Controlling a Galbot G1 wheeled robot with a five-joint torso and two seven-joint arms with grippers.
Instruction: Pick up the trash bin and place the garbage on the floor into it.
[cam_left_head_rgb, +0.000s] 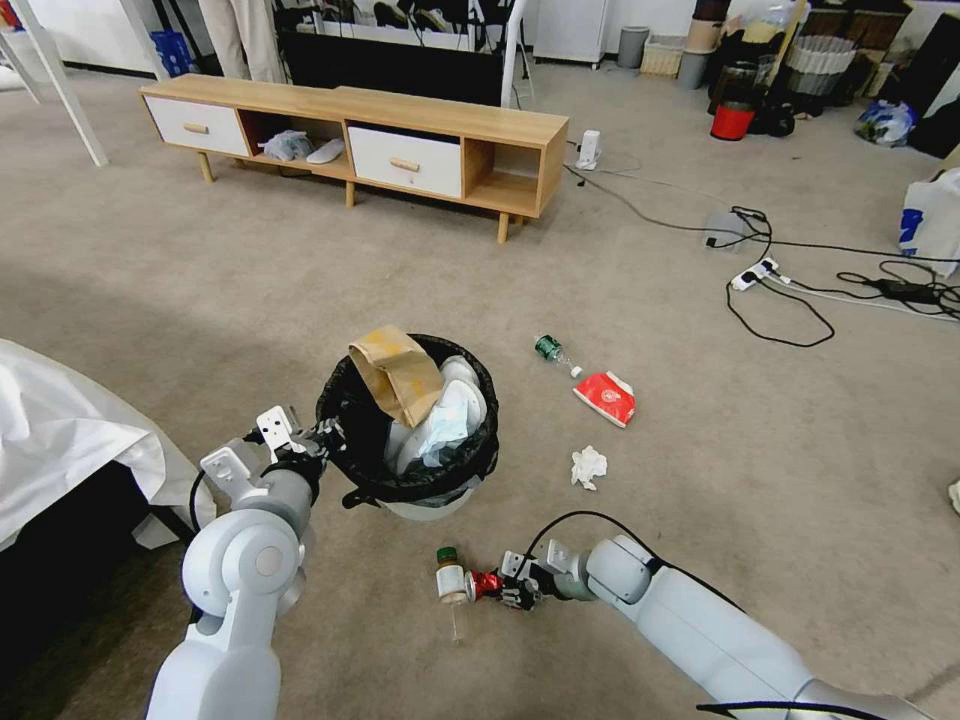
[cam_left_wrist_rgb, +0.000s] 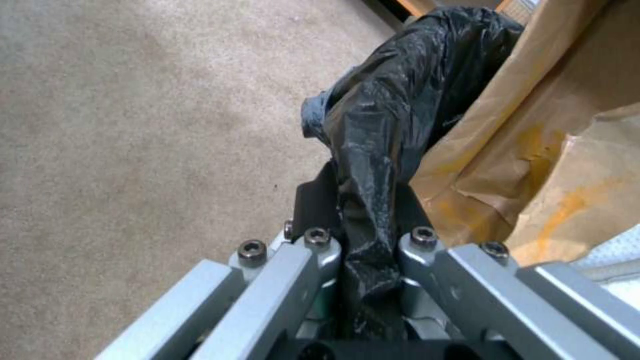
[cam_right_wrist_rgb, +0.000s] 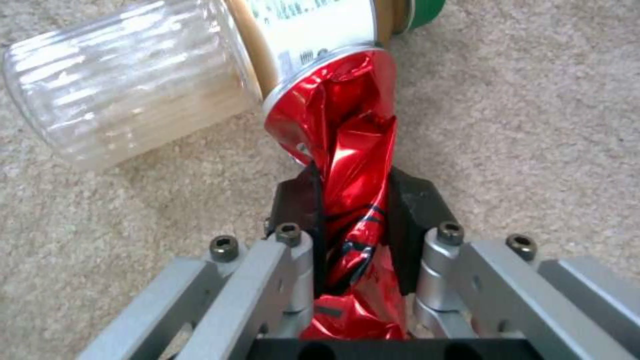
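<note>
The left claw (cam_left_head_rgb: 322, 438) is clamped on the black bag folded over the left rim of the small round white plastic trash bin (cam_left_head_rgb: 425, 498), which sits near the middle of the beige carpet floor (cam_left_head_rgb: 200, 300). In the left wrist view its dark pads (cam_left_wrist_rgb: 313, 205) pinch a fold of the black liner. Inside the bin a crumpled brown paper bag (cam_left_head_rgb: 398, 372) with yellowish stains leans over the far rim, beside white and pale blue wrapping.

Near and just right of the bin, the right claw (cam_left_head_rgb: 500, 588) is low at the carpet, gripping a crushed shiny red drink can; in the right wrist view the can is squeezed narrow between the black pads (cam_right_wrist_rgb: 297, 200). The can touches a clear ribbed plastic bottle with a green cap (cam_left_head_rgb: 451, 585) lying on the carpet; its white label carries green print and a barcode too cut off to read.

Farther right lie another clear bottle (cam_left_head_rgb: 555, 353) with a green label and a white cap, a flat red packet (cam_left_head_rgb: 606, 397) with a white mark that cannot be read, and a crumpled white tissue (cam_left_head_rgb: 588, 466). A low wooden cabinet with white drawers (cam_left_head_rgb: 360, 145) stands at the far side.
</note>
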